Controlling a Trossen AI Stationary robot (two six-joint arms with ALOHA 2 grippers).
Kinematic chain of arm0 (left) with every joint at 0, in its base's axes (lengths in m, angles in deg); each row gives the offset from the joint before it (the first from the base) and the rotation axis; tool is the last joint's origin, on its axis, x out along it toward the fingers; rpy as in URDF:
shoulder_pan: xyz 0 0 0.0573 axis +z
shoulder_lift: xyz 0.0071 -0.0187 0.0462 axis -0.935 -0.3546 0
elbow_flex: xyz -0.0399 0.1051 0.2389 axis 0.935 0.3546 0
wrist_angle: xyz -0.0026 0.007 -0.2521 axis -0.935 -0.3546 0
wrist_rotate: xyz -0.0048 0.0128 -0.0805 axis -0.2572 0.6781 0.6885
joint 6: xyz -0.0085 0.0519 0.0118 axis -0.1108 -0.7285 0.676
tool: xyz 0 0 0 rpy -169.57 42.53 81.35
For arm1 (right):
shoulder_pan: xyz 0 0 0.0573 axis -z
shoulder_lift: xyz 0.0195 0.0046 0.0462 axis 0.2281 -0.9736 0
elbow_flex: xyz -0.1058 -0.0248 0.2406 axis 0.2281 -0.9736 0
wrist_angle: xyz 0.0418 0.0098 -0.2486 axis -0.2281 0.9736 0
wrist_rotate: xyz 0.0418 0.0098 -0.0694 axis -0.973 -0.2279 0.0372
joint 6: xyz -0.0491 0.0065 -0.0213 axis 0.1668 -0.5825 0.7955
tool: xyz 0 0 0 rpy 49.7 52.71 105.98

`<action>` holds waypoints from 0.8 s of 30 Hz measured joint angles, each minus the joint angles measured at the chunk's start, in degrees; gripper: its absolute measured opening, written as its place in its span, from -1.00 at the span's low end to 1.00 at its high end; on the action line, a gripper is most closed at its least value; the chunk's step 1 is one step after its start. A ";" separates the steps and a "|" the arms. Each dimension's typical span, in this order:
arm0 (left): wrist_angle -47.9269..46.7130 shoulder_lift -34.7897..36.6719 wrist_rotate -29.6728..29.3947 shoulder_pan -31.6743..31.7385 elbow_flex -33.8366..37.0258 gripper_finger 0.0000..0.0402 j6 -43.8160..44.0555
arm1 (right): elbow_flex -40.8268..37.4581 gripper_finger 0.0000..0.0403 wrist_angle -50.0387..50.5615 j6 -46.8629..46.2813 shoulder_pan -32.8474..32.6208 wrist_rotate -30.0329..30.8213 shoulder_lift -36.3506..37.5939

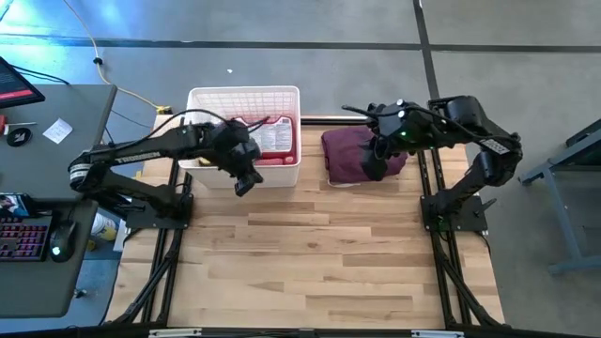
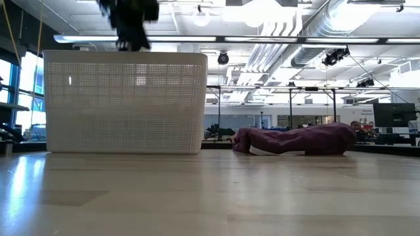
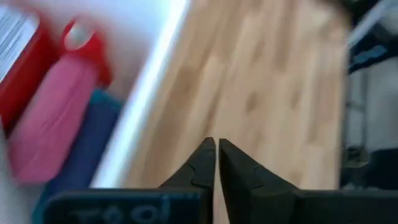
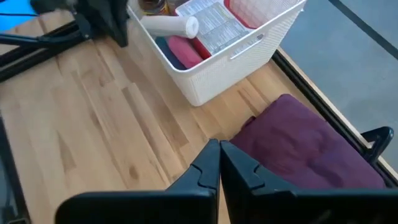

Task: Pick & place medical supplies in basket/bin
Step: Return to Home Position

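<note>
The white lattice-sided basket [image 1: 287, 175] stands at the far edge of the wooden table [image 1: 310, 253] with the medical supplies [image 1: 266, 139] inside it, among them a flat red case [image 4: 211, 26] with a printed white label, a white cylinder [image 4: 169, 25] lying along one inner wall, a pink cylinder [image 3: 48, 127] with a red cap, and a blue item [image 3: 84, 155] tucked just beside the pink one. The left gripper [image 1: 246, 180] hangs over the basket's front wall. In the low view it sits higher than the rim, and in its own wrist view its fingertips are just outside that wall over bare wood. Its two dark fingers [image 3: 202, 163] are pressed together with only a hairline slit between them and have hold of nothing. To the right of the basket, with a narrow strip of table between, lies a maroon cloth bundle [image 1: 349, 148], slumped flat on the wood. The right gripper [image 1: 374, 169] is poised above the bundle's front edge, on the side away from the basket's right wall, and the low view shows nothing resting on the cloth. Its fingers [image 4: 205, 168] are likewise closed tip to tip and empty. Off the basket's left side, beyond the table, a grey desk [image 1: 56, 188] carries a keyboard [image 1: 23, 235].
</note>
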 joint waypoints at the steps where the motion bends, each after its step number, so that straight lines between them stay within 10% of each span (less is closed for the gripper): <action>1: 1.11 0.66 -0.03 -1.09 -0.77 -0.77 1.49 | 0.00 -0.99 0.14 -0.02 0.00 -0.28 0.27; 8: 9.25 7.25 -6.12 -9.44 -2.12 -0.85 12.61 | -5.06 -0.99 -3.65 1.03 0.00 -2.64 5.16; 24: 17.41 14.24 -33.66 -28.34 -2.14 -0.86 26.16 | -66.83 -0.99 -45.38 -11.10 0.04 -7.50 43.33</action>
